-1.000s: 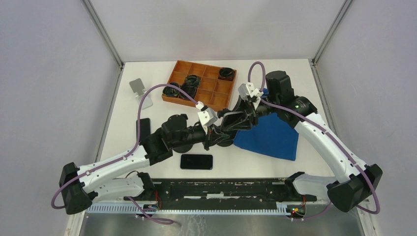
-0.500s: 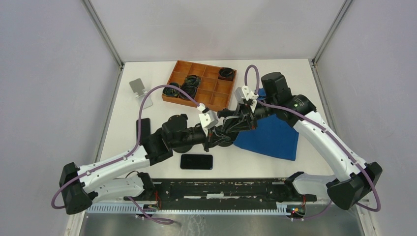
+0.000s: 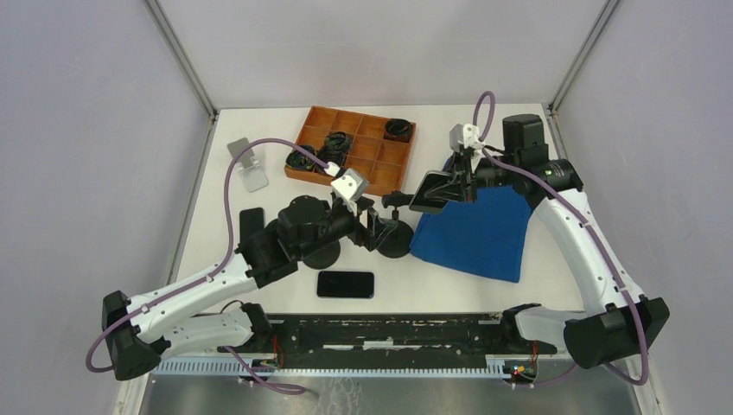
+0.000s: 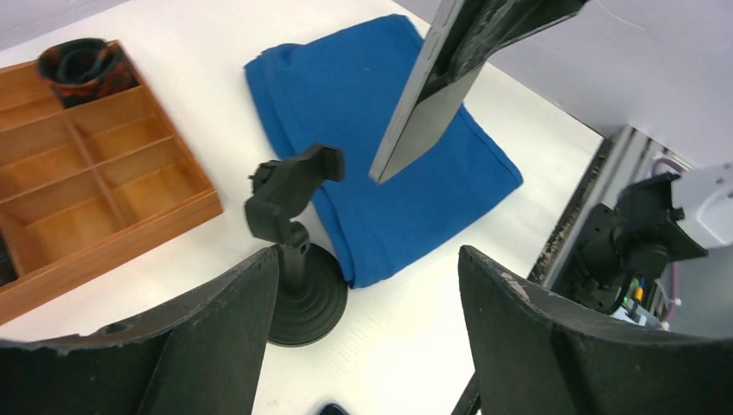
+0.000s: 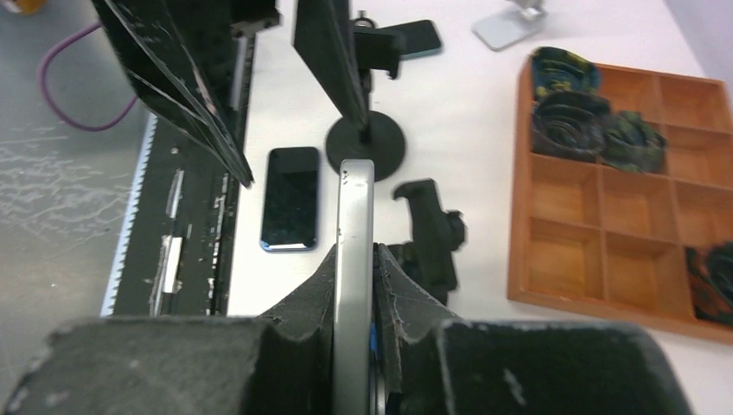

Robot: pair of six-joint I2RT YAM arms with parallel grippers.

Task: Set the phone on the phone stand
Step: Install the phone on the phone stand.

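My right gripper [image 3: 451,184] is shut on a dark phone with a grey rim [image 3: 430,192] and holds it in the air over the left edge of the blue cloth [image 3: 475,238]. In the right wrist view the phone [image 5: 354,216] stands edge-on between the fingers [image 5: 393,285]. A black phone stand [image 3: 393,240] with a round base and a clamp head stands just below and left of it; the same phone stand [image 4: 294,233] shows in the left wrist view. My left gripper [image 3: 373,229] is open and empty beside that stand, its fingers [image 4: 536,337] wide apart.
A second phone [image 3: 346,284] lies flat near the front edge, a third [image 3: 251,226] at the left. A second black round-based stand [image 5: 367,138] is by the left arm. A silver stand [image 3: 246,164] and an orange tray [image 3: 354,149] are at the back.
Both grippers met at the phone; the right one shut on it and the left one opened. The right arm carried the phone back and right; the left gripper drew back left.
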